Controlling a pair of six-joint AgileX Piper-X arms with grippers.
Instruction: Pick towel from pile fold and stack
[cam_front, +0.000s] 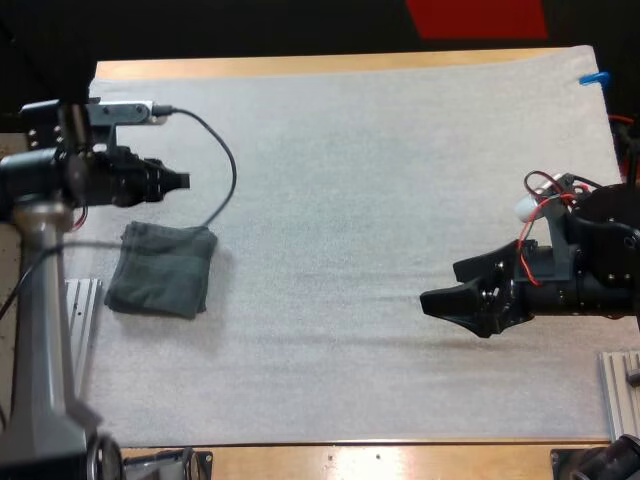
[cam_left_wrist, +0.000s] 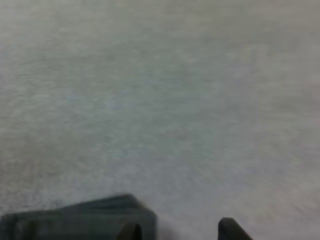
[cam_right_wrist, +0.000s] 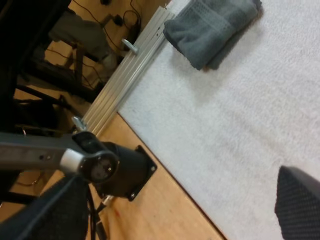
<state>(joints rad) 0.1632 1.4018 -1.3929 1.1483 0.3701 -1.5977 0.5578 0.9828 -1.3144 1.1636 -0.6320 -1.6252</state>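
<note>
Monitor: Start with the high view. Where's the towel?

Operator: I see one folded towel (cam_front: 160, 270) lying flat near the left edge of the mat (cam_front: 380, 180), roughly midway between its near and far edges. My left gripper (cam_front: 183, 181) is just past the towel's far side and points toward the mat's middle. From here I can't judge how far it is open. My right gripper (cam_front: 442, 285) is near the mat's right edge, well apart from the towel. Its two fingers are spread with nothing between them.

Monitor: And the left wrist view?

Operator: My own fingertips (cam_left_wrist: 129, 232) stand apart with bare mat between them, so this gripper has hold of nothing. One tip is at the corner of the towel (cam_left_wrist: 85, 217) and the other is over bare mat beside it. I can't tell whether that first tip touches the cloth.

Monitor: Right wrist view?

Operator: My right fingers (cam_right_wrist: 300, 200) are wide apart and empty, clear of everything. Across the mat, the towel (cam_right_wrist: 212, 27) sits just inside the left edge, with its folded layers showing along one side. An aluminium rail (cam_right_wrist: 130, 75) runs alongside that edge, near the towel but not touching it. My left arm's black base (cam_right_wrist: 122, 172) stands on the wooden desk (cam_right_wrist: 165, 210), just off the mat's edge at the rail's near end.
</note>
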